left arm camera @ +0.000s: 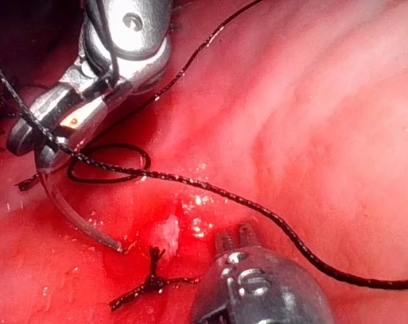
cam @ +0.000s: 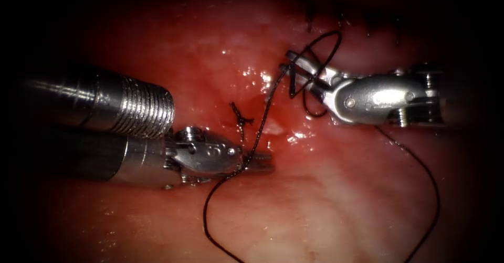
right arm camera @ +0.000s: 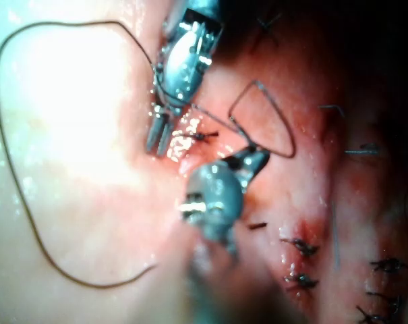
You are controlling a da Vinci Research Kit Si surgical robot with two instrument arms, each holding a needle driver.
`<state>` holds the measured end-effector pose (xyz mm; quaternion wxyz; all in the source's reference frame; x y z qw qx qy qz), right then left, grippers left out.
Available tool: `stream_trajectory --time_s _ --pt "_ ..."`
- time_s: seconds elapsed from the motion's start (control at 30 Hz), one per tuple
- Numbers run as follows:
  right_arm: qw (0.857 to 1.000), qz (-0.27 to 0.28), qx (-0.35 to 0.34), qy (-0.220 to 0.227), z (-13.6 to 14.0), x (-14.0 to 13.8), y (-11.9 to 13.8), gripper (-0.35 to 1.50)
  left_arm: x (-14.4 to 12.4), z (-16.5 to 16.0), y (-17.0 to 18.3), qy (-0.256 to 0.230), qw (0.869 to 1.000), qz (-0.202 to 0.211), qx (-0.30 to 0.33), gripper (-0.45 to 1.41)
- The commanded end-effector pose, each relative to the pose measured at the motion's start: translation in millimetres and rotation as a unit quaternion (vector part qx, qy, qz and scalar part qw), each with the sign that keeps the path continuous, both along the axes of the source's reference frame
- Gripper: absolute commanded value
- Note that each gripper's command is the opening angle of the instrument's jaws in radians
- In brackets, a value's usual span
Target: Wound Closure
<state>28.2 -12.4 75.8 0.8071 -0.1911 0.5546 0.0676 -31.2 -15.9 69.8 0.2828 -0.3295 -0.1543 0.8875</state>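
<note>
Starting with the endoscope view: my left tool [cam: 265, 163] lies low on the left with its jaws a little parted and nothing between them. The thread [cam: 260, 132] runs past just beside them without being gripped. On the right, my right tool [cam: 289, 63] has its jaws parted at the tips, and a loop of thread is draped round them. A tied knot [cam: 241, 120] with short cut ends sits on the tissue [cam: 341, 200] between the two tools, with red fluid [cam: 262, 103] pooled near it.

Over to the left wrist view, and here's the needle [left arm camera: 72, 216]. The right tool is pinching it near one end, and the curve sweeps down to a tip just beside the knot. I can't tell whether that tip rests on the tissue or has entered it. I'd judge the needle light, stiff and slick, best held on the body well back from the point. The braided thread looks limp and liable to snag, and the tissue soft, wet and easy to tear. There's a stamped mark on the left tool's body, which looks like a 6 but I can't be sure.

The right wrist view shows the same again: left jaws slightly spread and empty, with finished stitches [right arm camera: 301, 246] lined up on the far side of my right tool.
</note>
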Motion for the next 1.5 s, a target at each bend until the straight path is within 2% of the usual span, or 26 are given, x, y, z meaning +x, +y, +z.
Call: stream_trajectory --time_s 0.03,0.07,0.17,0.3,0.4,0.67,0.8,0.93,1.07,1.27,1.5 --pt "1.0 0.0 0.001 0.001 0.5 0.8 0.1 -0.35 -0.6 0.5 -0.2 -0.001 1.0 0.0 0.0 -0.15" --pt "1.0 -0.017 0.017 0.003 0.6 1.1 0.3 -0.35 -0.6 0.5 -0.2 -0.001 1.0 0.0 0.0 -0.15" --pt "0.997 -0.018 0.069 0.025 0.6 1.5 0.8 -0.35 -0.6 0.4 -0.2 -0.001 1.0 0.0 0.0 -0.15" --pt "0.993 -0.039 0.111 0.028 0.8 2.3 1.6 -0.35 -0.5 0.3 -0.1 -0.001 1.0 0.001 0.001 -0.13" --pt "0.986 -0.097 0.134 0.009 1.0 3.5 2.1 -0.35 -0.4 0.2 0.0 -0.002 1.0 0.001 0.001 -0.13" --pt "0.97 -0.175 0.167 -0.01 1.3 5.6 2.7 -0.35 0.1 0.0 0.3 -0.004 1.0 0.004 0.003 -0.1" --pt "0.973 -0.167 0.159 -0.031 1.4 5.4 2.9 -0.35 0.3 -0.4 0.6 -0.004 1.0 0.004 0.004 -0.1" --pt "0.979 -0.167 0.109 -0.044 1.4 5.3 2.6 -0.35 0.4 -1.3 1.2 0.001 1.0 -0.002 0.003 -0.11" --pt "0.986 -0.148 0.062 -0.033 1.2 4.7 1.1 -0.35 0.3 -2.2 1.7 0.001 1.0 -0.007 0.002 -0.08" --pt "0.993 -0.116 -0.003 -0.014 0.3 1.8 -1.5 -0.35 0.0 -2.7 2.4 -0.001 1.0 -0.025 -0.008 -0.05" --pt "0.995 -0.093 -0.032 0.011 0.6 0.9 -3.6 -0.35 0.1 -2.6 3.4 -0.007 0.999 -0.044 -0.024 0.02"
